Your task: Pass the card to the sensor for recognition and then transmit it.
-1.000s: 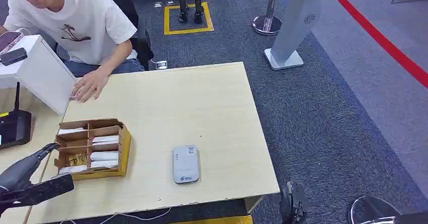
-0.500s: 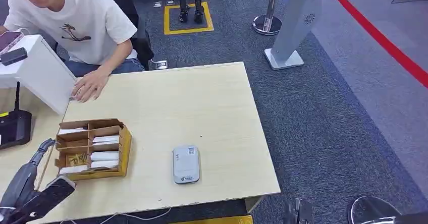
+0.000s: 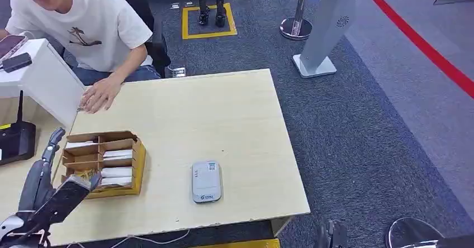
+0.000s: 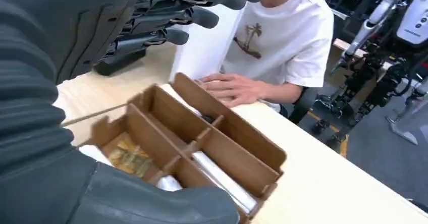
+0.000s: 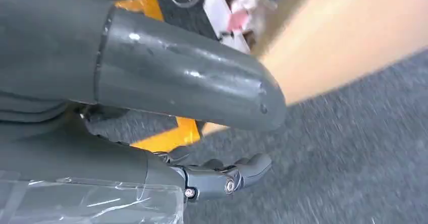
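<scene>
Cards [image 3: 116, 172] lie in one divided cardboard box [image 3: 136, 161] just ahead of the left hand [image 3: 53, 189], fingers spread, empty; one grey sensor [image 3: 205, 181] beyond. Right hand [image 5: 222, 176] hangs, fingers slightly curled, empty.

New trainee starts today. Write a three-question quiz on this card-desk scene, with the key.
1. True or false: the left hand is holding a card.
2. The grey sensor lies on the table: A) inside the cardboard box, B) apart from the box, nearer the table's front edge, C) under the person's hand.
3. What rests near the table's far left corner?

Key: 1. False; it hovers at the cardboard box, fingers spread. 2. B. 3. The person's hand.
</scene>
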Available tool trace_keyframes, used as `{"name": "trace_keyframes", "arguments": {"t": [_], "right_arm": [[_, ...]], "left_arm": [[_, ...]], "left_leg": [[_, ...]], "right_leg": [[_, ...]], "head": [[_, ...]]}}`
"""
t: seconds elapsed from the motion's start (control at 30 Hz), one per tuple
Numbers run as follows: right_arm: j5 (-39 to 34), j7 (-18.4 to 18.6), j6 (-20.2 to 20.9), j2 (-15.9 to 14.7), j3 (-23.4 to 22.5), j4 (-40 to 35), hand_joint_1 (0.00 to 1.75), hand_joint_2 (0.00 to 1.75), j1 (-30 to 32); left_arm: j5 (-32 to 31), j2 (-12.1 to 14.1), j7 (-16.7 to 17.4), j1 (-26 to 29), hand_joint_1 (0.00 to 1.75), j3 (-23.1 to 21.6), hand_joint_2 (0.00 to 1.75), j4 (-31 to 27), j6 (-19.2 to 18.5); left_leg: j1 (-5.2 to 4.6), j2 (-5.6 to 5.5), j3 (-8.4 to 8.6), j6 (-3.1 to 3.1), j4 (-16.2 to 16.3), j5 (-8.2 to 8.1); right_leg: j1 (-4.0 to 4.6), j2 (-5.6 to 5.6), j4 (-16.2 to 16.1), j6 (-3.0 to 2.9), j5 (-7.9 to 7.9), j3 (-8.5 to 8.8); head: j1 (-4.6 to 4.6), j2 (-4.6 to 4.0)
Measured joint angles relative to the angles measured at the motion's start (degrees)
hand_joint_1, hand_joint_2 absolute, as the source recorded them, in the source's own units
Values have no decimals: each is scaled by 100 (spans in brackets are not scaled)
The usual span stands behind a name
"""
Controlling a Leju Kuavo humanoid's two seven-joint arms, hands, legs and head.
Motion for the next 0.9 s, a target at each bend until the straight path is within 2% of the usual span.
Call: {"name": "trace_keyframes", "arguments": {"t": [0.17,0.3,0.47,0.63,0.9], "right_arm": [[-64,131,-35,-306,-305,-203,0,0,5],[31,186,-63,-382,-505,-450,0,0,97],[96,238,127,-362,-820,-818,0,0,332],[395,299,232,-251,-1169,-1186,0,0,584],[573,415,243,-185,-1617,-1471,0,0,670]], "left_arm": [[-185,-301,-68,-226,0,-380,175,301,76],[-150,-507,-258,-218,0,-531,175,330,223],[137,-943,-709,-118,0,-566,175,325,552],[278,-1335,-1112,237,0,-566,175,317,791],[427,-1580,-1281,495,0,-522,175,308,879]], "left_leg": [[-7,3,-1,3,2,0],[-7,4,-2,7,3,-3],[-6,5,-2,7,0,-6],[-6,4,-2,7,-1,-7],[-6,4,-3,8,-1,-7]], "right_leg": [[-6,6,-1,3,1,-2],[-12,8,-3,3,0,-4],[-12,7,-1,4,-2,-4],[-11,7,-1,5,-7,-4],[-11,7,-1,6,-6,-3]], "head": [[2,0],[4,0],[0,0],[0,0],[0,0]]}}
